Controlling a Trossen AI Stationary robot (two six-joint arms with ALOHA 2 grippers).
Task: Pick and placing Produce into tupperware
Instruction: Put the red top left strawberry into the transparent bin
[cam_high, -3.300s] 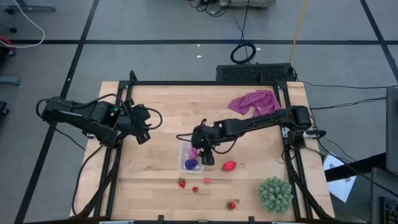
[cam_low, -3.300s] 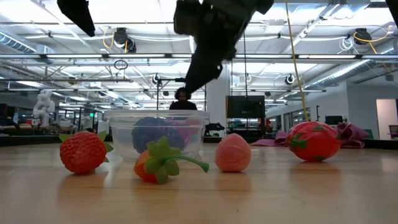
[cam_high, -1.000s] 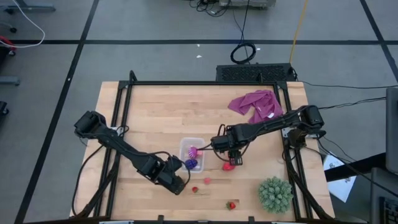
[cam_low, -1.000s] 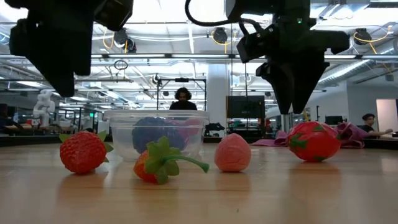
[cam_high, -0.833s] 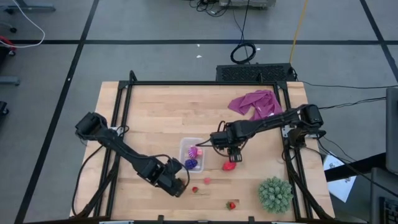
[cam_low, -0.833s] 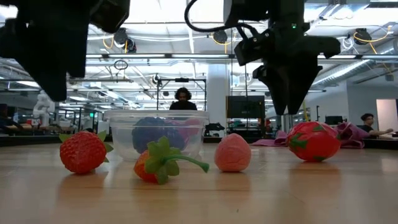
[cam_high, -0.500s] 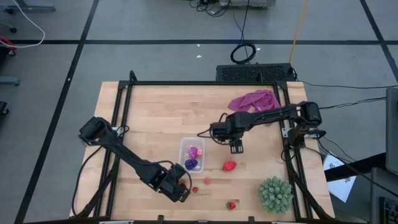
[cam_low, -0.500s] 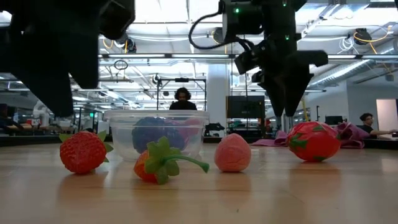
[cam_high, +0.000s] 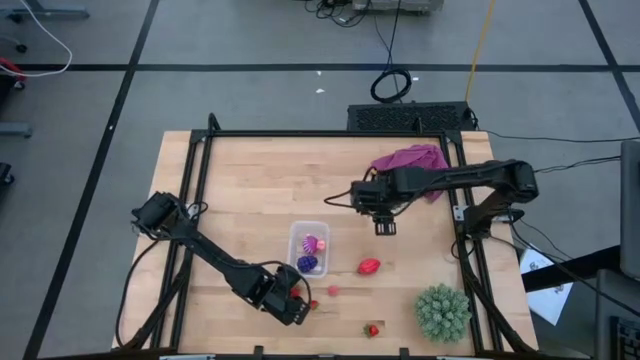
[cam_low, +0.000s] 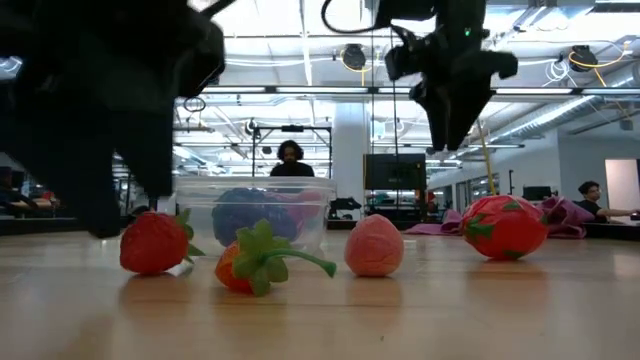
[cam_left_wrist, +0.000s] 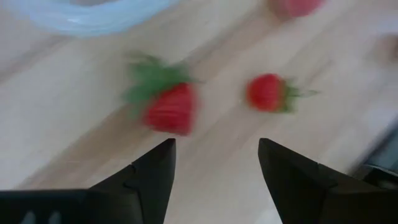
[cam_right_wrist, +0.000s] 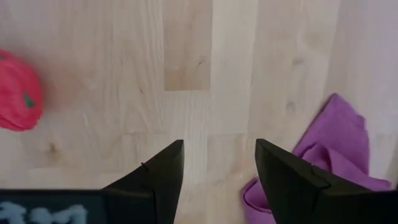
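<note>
The clear tupperware (cam_high: 308, 248) sits on the table and holds the purple grape bunch (cam_high: 307, 264) and the purple-pink round piece (cam_high: 313, 243). The larger red piece (cam_high: 369, 266) lies to its right. My left gripper (cam_high: 300, 303) is open and low at the table. A leafy strawberry (cam_left_wrist: 169, 107) lies just beyond its fingertips (cam_left_wrist: 214, 146), and a second strawberry (cam_left_wrist: 268, 93) lies farther off. A pink piece (cam_high: 332, 290) and another strawberry (cam_high: 372, 329) rest on the wood. My right gripper (cam_high: 384, 226) hangs open and holds nothing, above bare table between the red piece (cam_right_wrist: 18, 93) and the cloth. My left gripper comes in low and pointing mostly down, with its open fingers (cam_left_wrist: 155, 168) on either side of the line to the leafy strawberry (cam_low: 155, 243). That strawberry rests on the table. I cannot tell whether a finger touches it.
A purple-pink cloth (cam_high: 410, 163) lies at the far right of the table. A spiky green ball plant (cam_high: 442, 311) stands at the near right corner. The black frame rails (cam_high: 200, 160) run along the table's sides. Bare wood shows on the far left half.
My right gripper has risen and drawn back from the larger red piece toward the far edge, staying open. My left gripper has moved lower, toward the near edge and the leafy strawberry. That strawberry has slid a little toward the table's right.
</note>
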